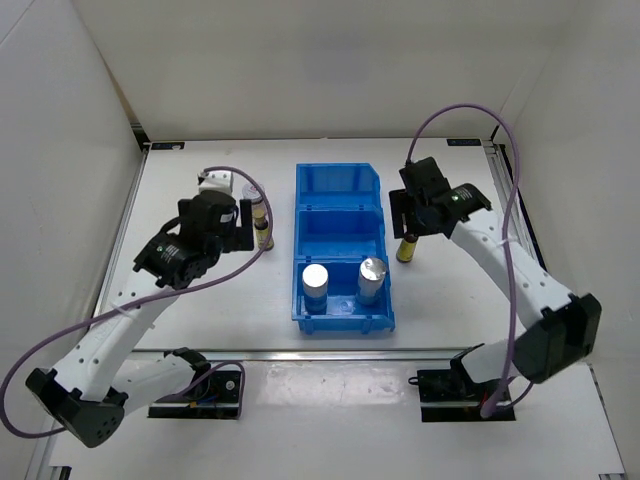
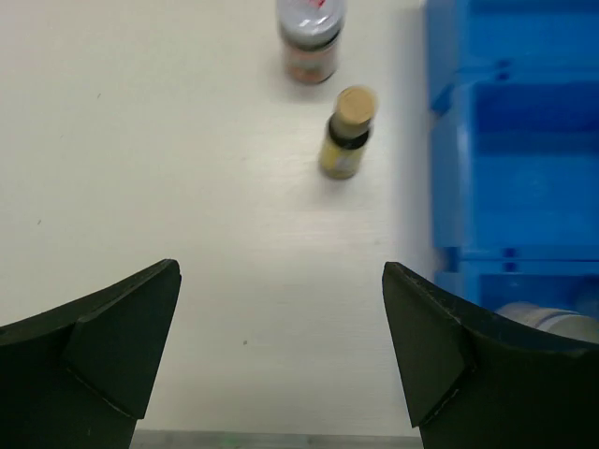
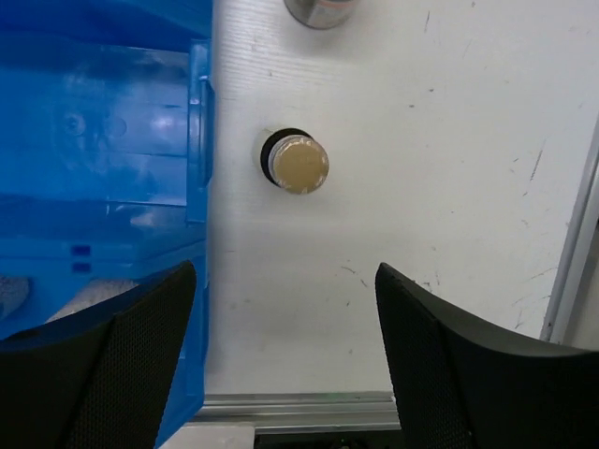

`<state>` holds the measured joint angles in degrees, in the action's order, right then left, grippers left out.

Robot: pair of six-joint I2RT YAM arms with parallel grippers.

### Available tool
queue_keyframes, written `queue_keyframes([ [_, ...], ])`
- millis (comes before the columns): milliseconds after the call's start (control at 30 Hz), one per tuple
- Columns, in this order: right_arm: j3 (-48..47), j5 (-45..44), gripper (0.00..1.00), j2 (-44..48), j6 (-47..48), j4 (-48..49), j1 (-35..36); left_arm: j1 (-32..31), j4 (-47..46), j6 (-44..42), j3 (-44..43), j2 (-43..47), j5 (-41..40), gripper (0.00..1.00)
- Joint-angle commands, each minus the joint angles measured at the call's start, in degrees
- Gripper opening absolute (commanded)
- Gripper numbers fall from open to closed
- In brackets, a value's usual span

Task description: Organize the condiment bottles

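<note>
- The two silver-topped cylinders (image 1: 315,283) stand in the 6 o'clock compartment of the bin (image 1: 345,320); that pair looks sorted.
- The left brown bottle (image 2: 348,131) and left jar (image 2: 311,42) wait on the table (image 1: 260,310) at the bin's 9 o'clock, ahead of the left gripper (image 2: 281,355), which is spread wide and empty.
- The right brown bottle (image 3: 298,164) is at the bin's 3 o'clock, with the right jar (image 3: 323,9) beyond it; the right gripper (image 3: 285,355) is also wide and empty.
- Four containers are probably left to sort.

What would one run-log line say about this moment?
left gripper open, short of left brown bottle | right gripper open, above right brown bottle | two silver-topped cylinders in blue bin, nearest compartment
</note>
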<state>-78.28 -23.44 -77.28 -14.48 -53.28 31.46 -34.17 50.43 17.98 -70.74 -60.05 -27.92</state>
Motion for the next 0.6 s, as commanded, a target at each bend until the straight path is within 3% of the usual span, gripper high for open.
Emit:
queue_keyframes([
  [0, -3.1, 5.5, 0.8, -3.57, 2.09, 4.23, -3.41, 3.75, -0.43, -1.1, 5.25, 2.04, -2.31, 0.99],
  [167, -4.78, 5.69, 0.71, -9.2, 2.61, 4.23, -3.95, 7.1, -2.18, -2.33, 10.8, 2.04, 0.5, 0.99],
  [567, -2.49, 7.0, 0.66, -13.52, 0.95, 7.22, -7.64, 8.33, -4.46, -4.0, 12.03, 2.57, 1.56, 0.99],
])
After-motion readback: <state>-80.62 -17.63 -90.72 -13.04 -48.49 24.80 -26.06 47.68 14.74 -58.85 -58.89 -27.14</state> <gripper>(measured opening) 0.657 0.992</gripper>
